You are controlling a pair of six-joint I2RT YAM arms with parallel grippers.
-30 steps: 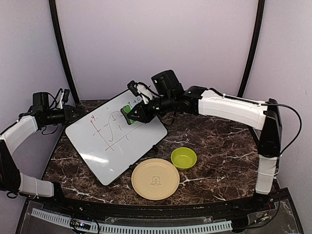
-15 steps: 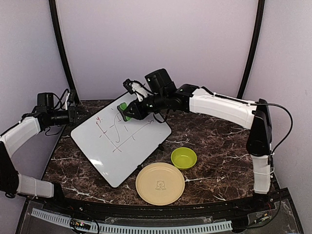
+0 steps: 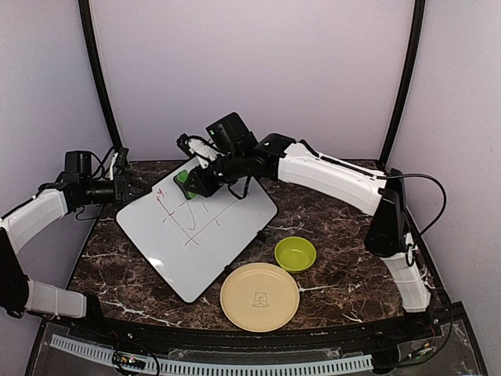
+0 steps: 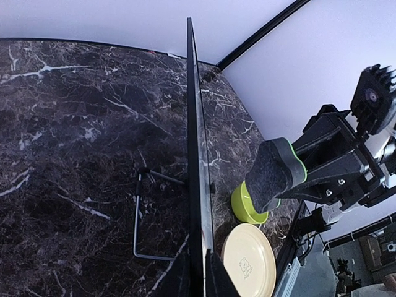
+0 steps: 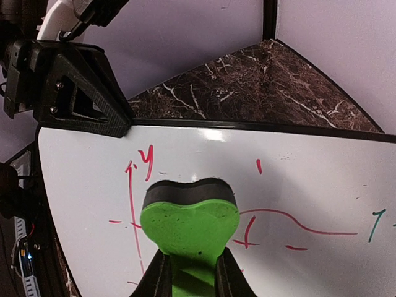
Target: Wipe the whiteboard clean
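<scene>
1. The whiteboard (image 3: 196, 231) is sitting on a dark marble table (image 3: 344, 227). A thin wire stand (image 4: 143, 213) behind it is propping it up at a tilt.
2. The left gripper (image 3: 131, 189) is pinching the whiteboard at its far left corner. The thin black rim is running between its two fingers.
3. The right gripper (image 3: 192, 182) is squeezing a green eraser (image 3: 182, 181) tight between its fingers.
4. The eraser is hanging over the far left part of the whiteboard, with its dark felt side facing the white face. In the left wrist view, a small gap is showing between the felt and the whiteboard.
5. Red marker lines (image 5: 131, 204) are showing on the whiteboard: an arrow with a "y" beside it, some little dashes and a curvy line. A small green mark (image 5: 373, 226) is showing farther along the whiteboard, away from the pinched corner.
6. A round beige plate (image 3: 259, 297) is lying just off the whiteboard's near corner.
7. A little green bowl (image 3: 295, 254) is sitting just beside the whiteboard's right edge.
</scene>
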